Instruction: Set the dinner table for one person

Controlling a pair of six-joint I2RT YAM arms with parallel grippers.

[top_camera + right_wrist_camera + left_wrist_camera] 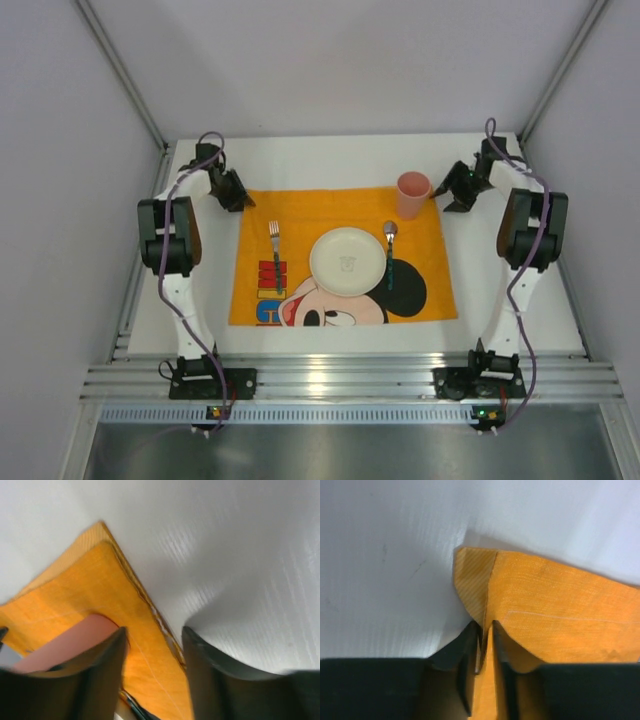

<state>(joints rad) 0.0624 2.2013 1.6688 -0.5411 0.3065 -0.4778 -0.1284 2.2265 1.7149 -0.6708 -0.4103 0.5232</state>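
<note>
Left hand (484, 627) clenched on the upper-left corner of the mat (560, 600); right hand (154, 632) released, straddling its upper-right edge beside the cup (412, 193). Tug outward gently, so the mat lies flat on the desk (330, 160) filling mid-frame.

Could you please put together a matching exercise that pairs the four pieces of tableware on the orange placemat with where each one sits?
Things:
1. silver metal fork
2. round cream plate
3. metal spoon with a dark handle
4. pink plastic cup

Places:
A. near the far right corner of the orange cartoon placemat
B. left of the plate
C. middle of the placemat
D. right of the plate

Pairs: 1-B, 2-C, 3-D, 4-A.
</note>
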